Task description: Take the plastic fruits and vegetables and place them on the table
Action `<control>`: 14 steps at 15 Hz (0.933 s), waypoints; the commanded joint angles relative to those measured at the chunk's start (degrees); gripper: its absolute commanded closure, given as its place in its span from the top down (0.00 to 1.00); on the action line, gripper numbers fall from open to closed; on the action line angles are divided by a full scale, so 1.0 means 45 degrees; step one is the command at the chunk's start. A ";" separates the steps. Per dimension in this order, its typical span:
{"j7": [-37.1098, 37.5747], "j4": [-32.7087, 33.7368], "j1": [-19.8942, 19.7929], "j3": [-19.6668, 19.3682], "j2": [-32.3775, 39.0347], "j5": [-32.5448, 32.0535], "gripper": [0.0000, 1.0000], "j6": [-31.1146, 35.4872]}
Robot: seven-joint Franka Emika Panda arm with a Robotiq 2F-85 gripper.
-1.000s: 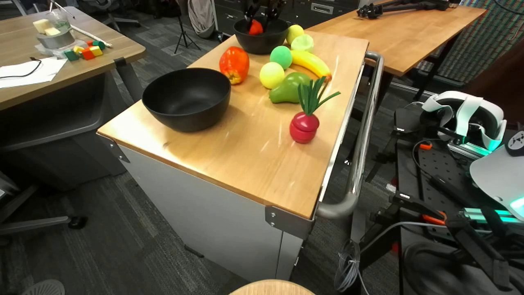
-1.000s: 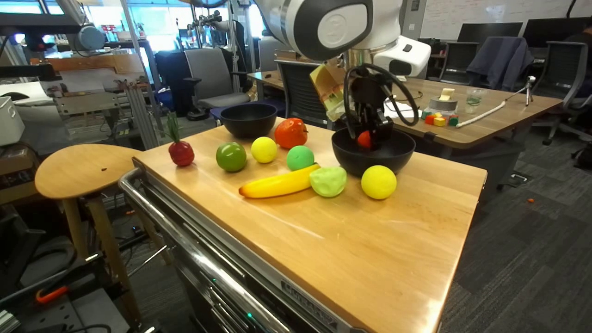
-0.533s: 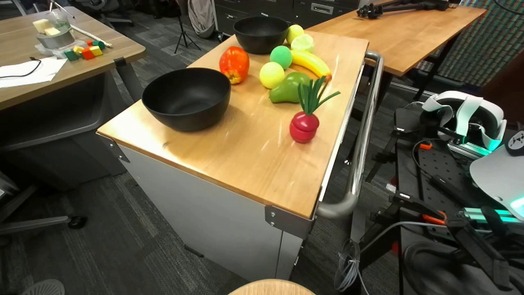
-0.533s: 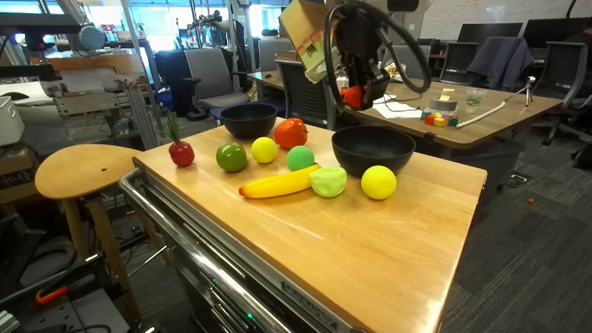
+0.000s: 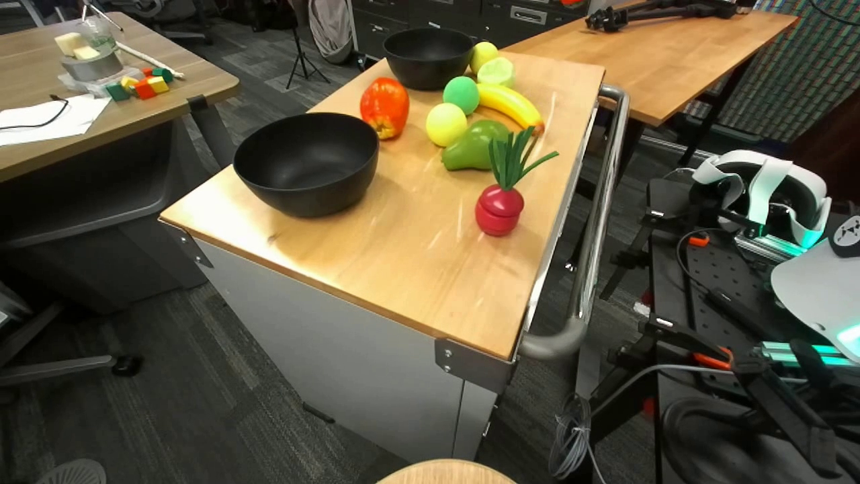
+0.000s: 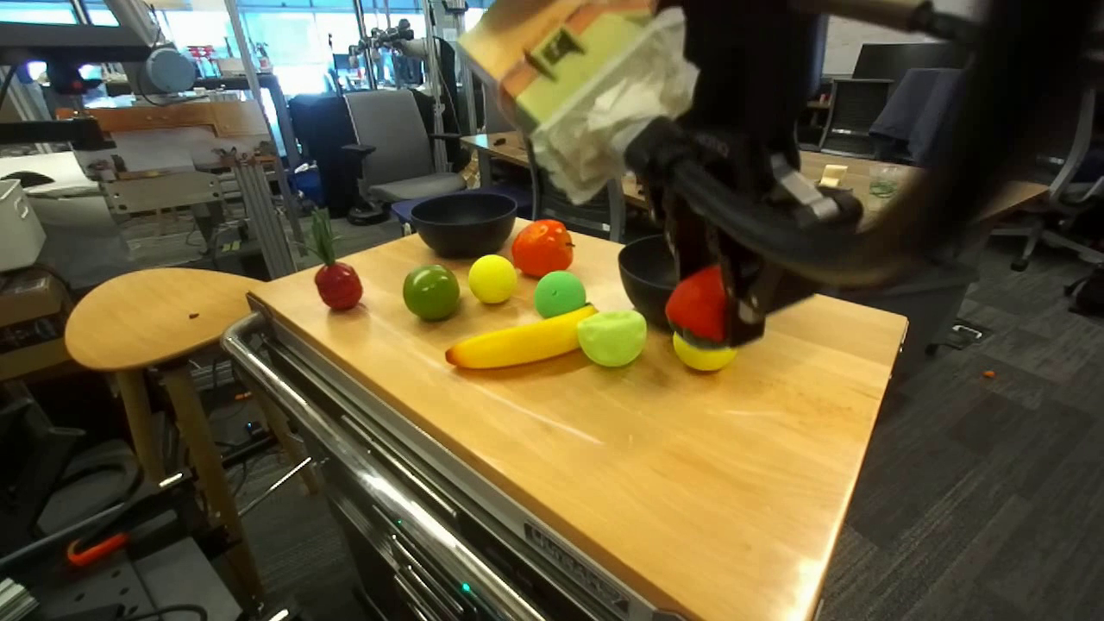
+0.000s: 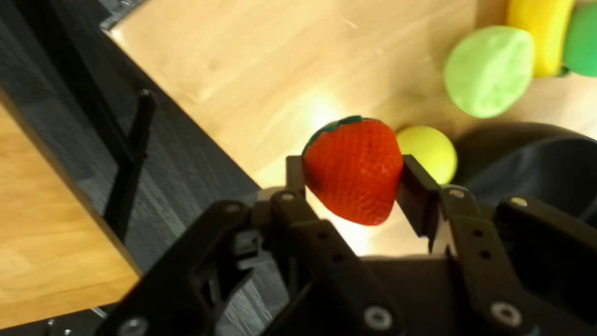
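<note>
My gripper (image 7: 352, 179) is shut on a red strawberry (image 7: 357, 163) with a green leafy top. In an exterior view the strawberry (image 6: 695, 304) is held in front of a black bowl (image 6: 642, 272) and partly covers a yellow ball (image 6: 705, 355). On the wooden tabletop (image 6: 690, 466) lie a pale green fruit (image 6: 612, 339), a banana (image 6: 517, 343), a green ball (image 6: 560, 295), a second yellow ball (image 6: 492, 279), a green pear (image 5: 476, 145), an orange-red fruit (image 5: 385, 107) and a red radish with green leaves (image 5: 499, 208). The gripper is out of view in an exterior view.
A second black bowl (image 5: 306, 165) stands at the other end of the tabletop. A metal handle bar (image 5: 598, 222) runs along one side. A round wooden stool (image 6: 159, 315) and another wooden table (image 5: 665, 60) stand nearby.
One second ago the gripper was down in the black bowl at the strawberry. It has lifted the strawberry out and swung it past the bowl, towards the yellow ball. The other fruits have not moved.
</note>
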 commanded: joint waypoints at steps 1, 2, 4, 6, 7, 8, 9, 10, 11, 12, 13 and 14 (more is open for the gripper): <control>0.2234 0.0129 -0.0111 -0.0159 0.0487 -0.2683 0.25 -0.0671; 0.2844 0.0144 -0.0064 -0.0145 0.0600 -0.3258 0.25 -0.0789; 0.3775 0.0179 0.0164 -0.0101 0.1059 -0.3676 0.25 -0.0719; 0.4444 0.0180 0.0373 -0.0082 0.1474 -0.3876 0.25 -0.0588; 0.4678 0.0206 0.0478 -0.0089 0.1694 -0.3903 0.25 -0.0556; 0.4902 0.0238 0.0582 -0.0098 0.1879 -0.3936 0.25 -0.0593; 0.5118 0.0269 0.0681 -0.0115 0.2051 -0.4012 0.25 -0.0630; 0.5228 0.0288 0.0771 -0.0132 0.2183 -0.3996 0.25 -0.0639; 0.5263 0.0279 0.0856 -0.0141 0.2243 -0.3943 0.25 -0.0666; 0.5293 0.0272 0.0925 -0.0153 0.2292 -0.3962 0.25 -0.0628; 0.5282 0.0259 0.0980 -0.0163 0.2307 -0.3948 0.25 -0.0577; 0.5250 0.0228 0.1021 -0.0172 0.2273 -0.3946 0.26 -0.0471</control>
